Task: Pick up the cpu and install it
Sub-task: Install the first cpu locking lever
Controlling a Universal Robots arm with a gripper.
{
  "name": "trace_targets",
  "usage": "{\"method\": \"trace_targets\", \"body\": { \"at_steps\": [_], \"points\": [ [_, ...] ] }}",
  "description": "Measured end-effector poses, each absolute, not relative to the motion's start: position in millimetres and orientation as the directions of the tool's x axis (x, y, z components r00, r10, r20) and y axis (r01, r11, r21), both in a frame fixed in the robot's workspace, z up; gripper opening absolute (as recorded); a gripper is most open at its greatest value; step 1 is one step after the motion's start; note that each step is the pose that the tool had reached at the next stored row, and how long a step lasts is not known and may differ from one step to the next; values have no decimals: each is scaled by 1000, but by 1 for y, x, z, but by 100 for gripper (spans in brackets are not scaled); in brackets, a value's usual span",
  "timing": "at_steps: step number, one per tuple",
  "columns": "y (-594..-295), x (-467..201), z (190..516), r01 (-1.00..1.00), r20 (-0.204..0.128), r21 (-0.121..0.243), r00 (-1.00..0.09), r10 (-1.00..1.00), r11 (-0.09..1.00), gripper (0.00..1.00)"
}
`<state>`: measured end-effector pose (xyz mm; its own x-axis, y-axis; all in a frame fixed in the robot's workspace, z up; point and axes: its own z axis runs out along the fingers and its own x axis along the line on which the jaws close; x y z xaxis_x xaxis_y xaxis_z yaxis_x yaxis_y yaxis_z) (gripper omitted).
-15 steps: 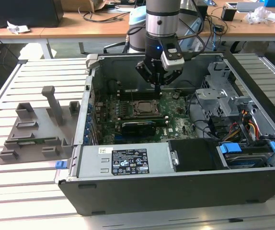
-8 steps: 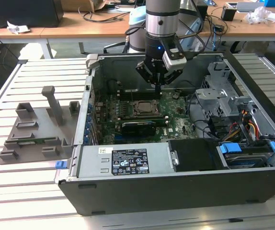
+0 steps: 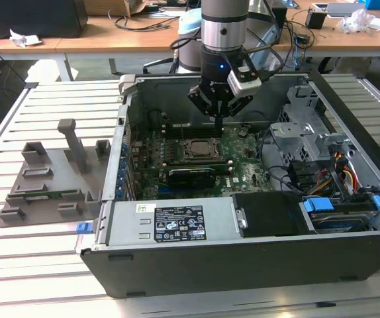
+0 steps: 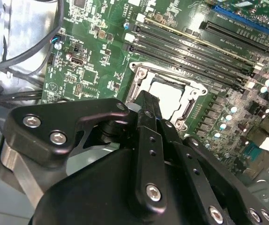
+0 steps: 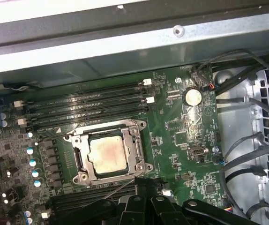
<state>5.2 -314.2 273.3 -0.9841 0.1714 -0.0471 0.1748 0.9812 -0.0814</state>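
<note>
1. The cpu lies flat inside the socket frame on the motherboard. In the first wrist view its pale top, w/ a brownish smear, is exposed.
2. In the exterior view the cpu is seen as a small grey square at the centre of the socket frame.
3. In the second wrist view the cpu is partly covered by a black gripper finger. The socket frame is seen around it.
4. The gripper is positioned above the board, just beside the socket frame, over the frame's edge nearest the mem slots.
5. The pincer tips are pressed together w/ nothing pinched between them. No contact w/ the cpu is seen.
6. Four long mem slots are laid parallel, just beside the socket frame.
7. A coin battery is mounted near the socket frame, approx level w/ the slot ends.
8. Black cables are routed well apart from the socket frame, past the board edge.
9. The socket frame is enclosed by the open computer case.
10. A grey fixture tray is placed well apart from the socket frame, outside the case, at the exterior view's left.
</note>
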Motion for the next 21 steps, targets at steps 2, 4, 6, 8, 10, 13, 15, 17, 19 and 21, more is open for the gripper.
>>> {"method": "trace_targets", "body": {
  "at_steps": [2,4,6,8,10,13,15,17,19,21],
  "points": [
    [-314,5,273,157,-47,-81,-987,153,984,11],
    [-314,5,273,141,-47,-81,-989,138,987,11],
    [-314,5,273,126,-47,-81,-991,122,989,11],
    [-314,5,273,105,-47,-81,-994,102,991,11],
    [-314,5,273,80,-47,-81,-996,77,993,11],
    [-314,5,273,56,-47,-81,-998,52,995,11],
    [-314,5,273,39,-47,-81,-998,35,996,11],
    [-314,5,273,25,-47,-81,-999,22,996,11],
    [-314,5,273,9,-47,-81,-999,5,997,11],
    [-314,5,273,-8,-47,-81,-999,-11,997,11]
  ]
}}
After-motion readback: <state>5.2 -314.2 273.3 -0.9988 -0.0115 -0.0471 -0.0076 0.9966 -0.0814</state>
